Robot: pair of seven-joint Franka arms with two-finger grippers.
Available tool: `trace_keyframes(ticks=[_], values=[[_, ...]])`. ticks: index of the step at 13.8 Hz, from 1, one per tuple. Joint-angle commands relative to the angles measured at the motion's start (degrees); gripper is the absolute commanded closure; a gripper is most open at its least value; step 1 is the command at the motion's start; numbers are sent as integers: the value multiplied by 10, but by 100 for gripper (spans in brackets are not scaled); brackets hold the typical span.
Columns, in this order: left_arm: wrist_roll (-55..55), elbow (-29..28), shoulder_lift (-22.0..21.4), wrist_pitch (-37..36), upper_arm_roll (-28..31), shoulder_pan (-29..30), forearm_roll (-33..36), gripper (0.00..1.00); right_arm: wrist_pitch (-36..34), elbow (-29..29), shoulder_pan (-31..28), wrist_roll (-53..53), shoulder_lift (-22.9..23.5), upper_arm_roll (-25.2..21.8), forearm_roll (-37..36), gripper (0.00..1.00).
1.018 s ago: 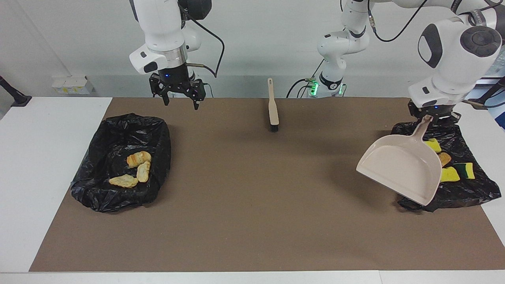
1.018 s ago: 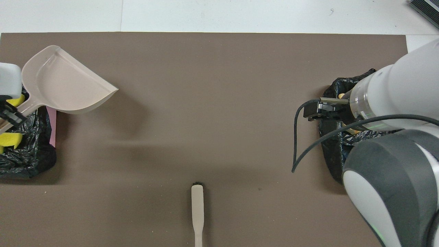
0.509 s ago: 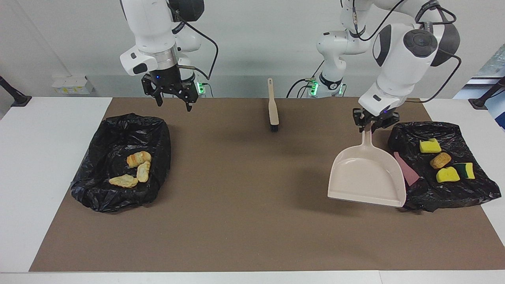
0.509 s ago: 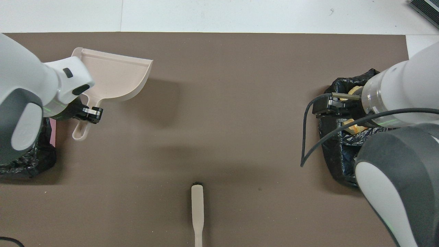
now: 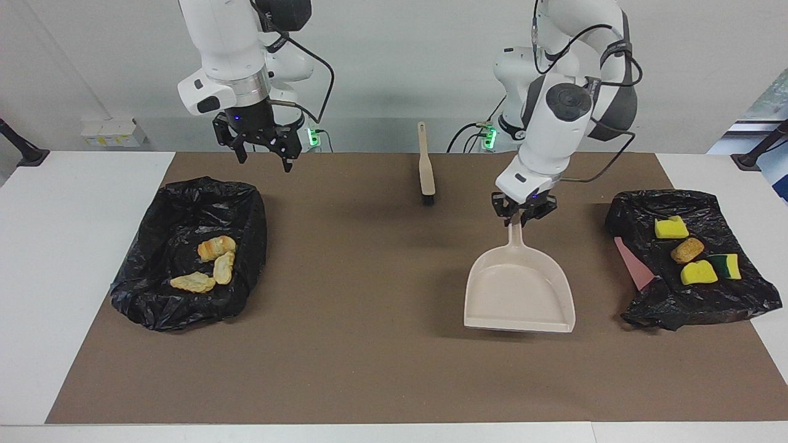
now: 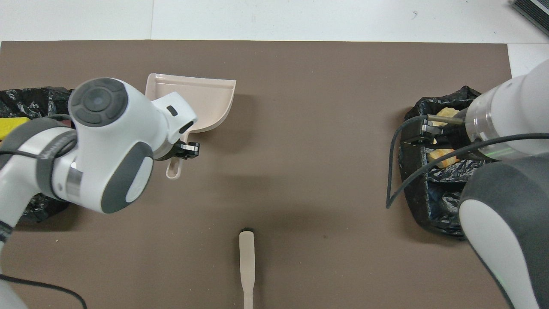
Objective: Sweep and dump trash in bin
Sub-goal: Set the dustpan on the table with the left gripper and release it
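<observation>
My left gripper [image 5: 522,212] is shut on the handle of the beige dustpan [image 5: 520,295] and holds it low over the mat, between the brush and the black bag [image 5: 689,301] at the left arm's end. The pan is empty; it also shows in the overhead view [image 6: 201,101]. On that bag lie yellow sponge chunks [image 5: 671,229] [image 5: 699,272] [image 5: 729,264] and a brown nugget [image 5: 687,250]. Three tan bread lumps [image 5: 212,264] lie in the black-lined bin [image 5: 184,203] at the right arm's end. My right gripper [image 5: 265,151] is open and empty, raised over that bin's inner edge.
The beige brush [image 5: 426,169] lies on the brown mat [image 5: 369,357] near the robots, bristles pointing away from them; it also shows in the overhead view [image 6: 247,262]. A pink sheet [image 5: 634,264] sticks out from under the sponge bag.
My left arm has swung the dustpan away from over the sponge bag toward the mat's middle and lowered it. My right gripper has drifted slightly toward its own end.
</observation>
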Motion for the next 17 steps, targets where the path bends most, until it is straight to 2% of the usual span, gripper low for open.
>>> trace_keyframes(ticks=[1,3,4,5,6,7,9,12,17], values=[[-36,-35,27,80,12,-49,-8,100,-12,-14,-34,-22,-19,15,20,0],[-65,-79,28,144,12,-73,-8,100,-13,-16,-42,-40,-22,18,21,0],[-76,-84,27,153,12,-80,-8,100,-19,-14,-39,-40,-23,17,21,0],[-82,-82,27,145,12,-81,-8,93,-22,-14,-35,-41,-25,13,21,0],[-95,-78,27,138,13,-81,-8,33,-21,-13,-34,-41,-25,11,21,0],[-112,-73,27,130,14,-79,-7,0,-20,-13,-34,-41,-23,10,21,0],[-110,-60,18,110,19,-69,-6,0,-15,-13,-35,-41,-17,11,22,0],[-102,-12,18,67,19,-19,-5,0,-14,-13,-41,-40,-17,10,21,0],[-49,36,8,18,18,60,-9,0,-13,-13,-56,-41,-15,6,21,0]])
